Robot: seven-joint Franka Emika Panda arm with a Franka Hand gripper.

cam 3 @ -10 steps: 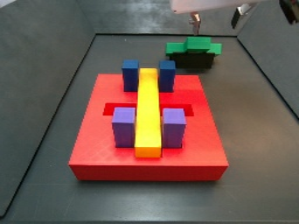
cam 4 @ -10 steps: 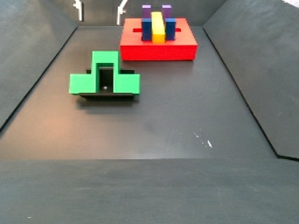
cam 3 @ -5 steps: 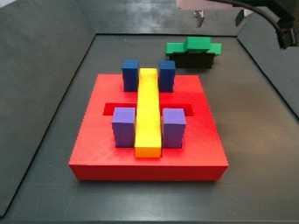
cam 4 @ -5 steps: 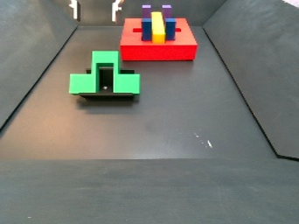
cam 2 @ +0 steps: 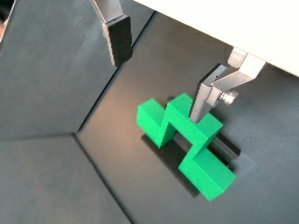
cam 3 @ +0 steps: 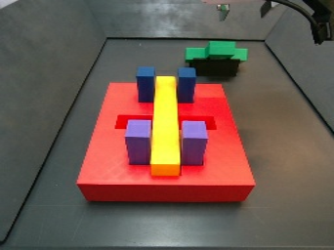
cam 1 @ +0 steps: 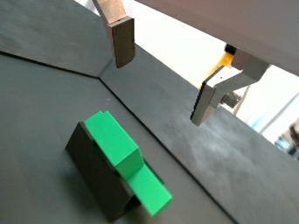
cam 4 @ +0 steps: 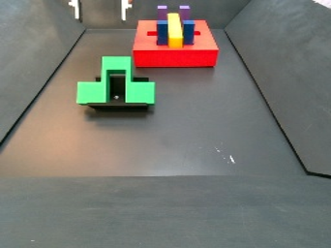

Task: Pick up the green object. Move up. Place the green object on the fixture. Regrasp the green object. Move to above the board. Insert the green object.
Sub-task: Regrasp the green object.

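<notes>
1. Wrist views: the gripper (cam 1: 163, 79) is seen with jaws apart and nothing held, raised clear above the green object (cam 2: 181, 140), which is seated on the fixture (cam 1: 96, 171).
2. Side views: the green object (cam 3: 213, 52) is seated on the fixture (cam 4: 119, 106), well apart from the board (cam 3: 163, 146); the fingertips (cam 4: 74, 10) are shown at the upper edge.
</notes>
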